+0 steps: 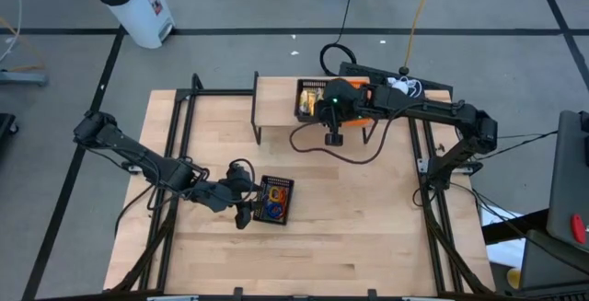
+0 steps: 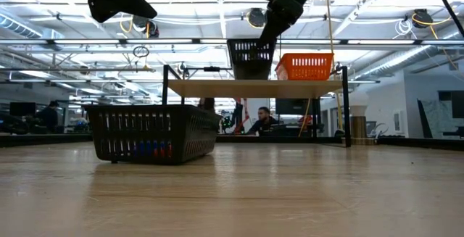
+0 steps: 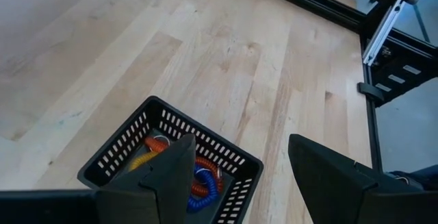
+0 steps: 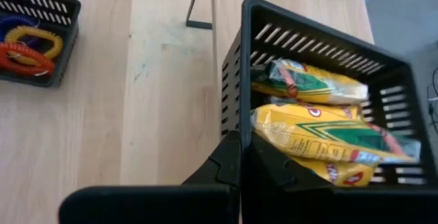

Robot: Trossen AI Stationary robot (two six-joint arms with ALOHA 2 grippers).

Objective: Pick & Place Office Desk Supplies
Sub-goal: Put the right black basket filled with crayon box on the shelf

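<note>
Coils [image 3: 198, 183] in the black basket [image 3: 113, 162] on the desk [image 3: 226, 66]: light, springy, best hooked through a loop. Left gripper [image 3: 236, 176] above, fingers apart. Right gripper [image 4: 236, 162] at the shelf [image 1: 276, 108] basket [image 4: 308, 39] of yellow packs [image 4: 308, 131], fingers clamped on its wall.

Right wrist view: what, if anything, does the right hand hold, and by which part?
The right hand is shut on the black basket of yellow packets, gripping its near wall at the rim.
</note>
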